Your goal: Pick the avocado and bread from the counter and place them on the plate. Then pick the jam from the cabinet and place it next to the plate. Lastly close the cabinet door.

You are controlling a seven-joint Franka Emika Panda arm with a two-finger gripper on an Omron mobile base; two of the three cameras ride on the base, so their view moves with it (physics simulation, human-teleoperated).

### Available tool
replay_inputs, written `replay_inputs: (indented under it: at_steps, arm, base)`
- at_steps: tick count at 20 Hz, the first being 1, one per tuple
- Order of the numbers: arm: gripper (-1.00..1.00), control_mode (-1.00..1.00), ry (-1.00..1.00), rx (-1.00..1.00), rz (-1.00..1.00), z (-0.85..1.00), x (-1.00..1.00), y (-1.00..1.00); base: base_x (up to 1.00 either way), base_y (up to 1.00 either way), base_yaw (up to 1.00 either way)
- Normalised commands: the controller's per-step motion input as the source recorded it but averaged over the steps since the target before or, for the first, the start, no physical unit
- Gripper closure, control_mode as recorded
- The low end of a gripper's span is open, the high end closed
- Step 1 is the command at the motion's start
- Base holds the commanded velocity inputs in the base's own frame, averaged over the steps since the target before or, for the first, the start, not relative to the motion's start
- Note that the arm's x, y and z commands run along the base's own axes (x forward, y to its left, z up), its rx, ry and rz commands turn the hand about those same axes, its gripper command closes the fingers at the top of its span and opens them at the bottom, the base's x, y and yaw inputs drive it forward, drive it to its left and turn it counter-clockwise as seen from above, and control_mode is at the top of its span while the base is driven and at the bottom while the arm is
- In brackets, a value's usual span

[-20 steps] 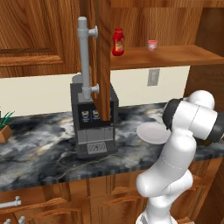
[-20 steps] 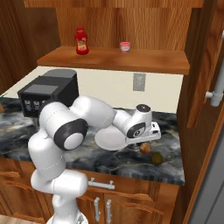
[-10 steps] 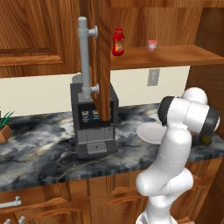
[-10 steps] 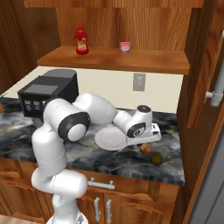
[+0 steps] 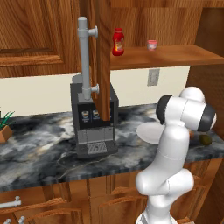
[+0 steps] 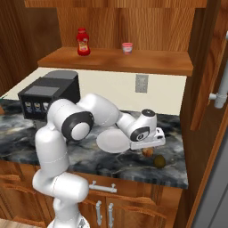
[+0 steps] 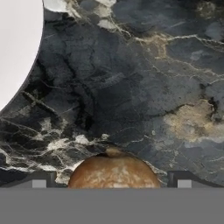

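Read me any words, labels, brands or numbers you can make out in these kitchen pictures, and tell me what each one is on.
No text can be read anywhere.
Red bottle on the cabinet shelf: a yellowish label, too small and blurred to read.
Coffee machine: small labels on its front panel, too blurred to read.
Jam, plate, bread, avocado: no lettering visible.

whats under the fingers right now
The bread lies on the dark marble counter, centred between the open fingers. The avocado sits apart, beside it. The bread's near side is cut off at the hand view's bottom edge.
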Motion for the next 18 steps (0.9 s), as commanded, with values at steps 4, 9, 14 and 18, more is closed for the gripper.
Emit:
replay_inputs:
  at_steps: [4, 9, 14, 18]
  arm:
    - [-1.0, -1.0, 0.02, -0.02, 0.0, -0.13, 0.0, 0.0]
    - [-1.0, -1.0, 0.05, -0.03, 0.0, -0.18, 0.0, 0.0]
    - [-1.0, -1.0, 0.07, -0.04, 0.0, -0.21, 0.01, 0.0]
    - [1.0, -1.0, 0.12, -0.08, 0.0, -0.29, 0.0, 0.0]
  base:
    - [0.0, 0.0, 0.0]
    - [0.0, 0.0, 0.0]
    - [0.0, 0.0, 0.0]
    - [0.0, 0.0, 0.0]
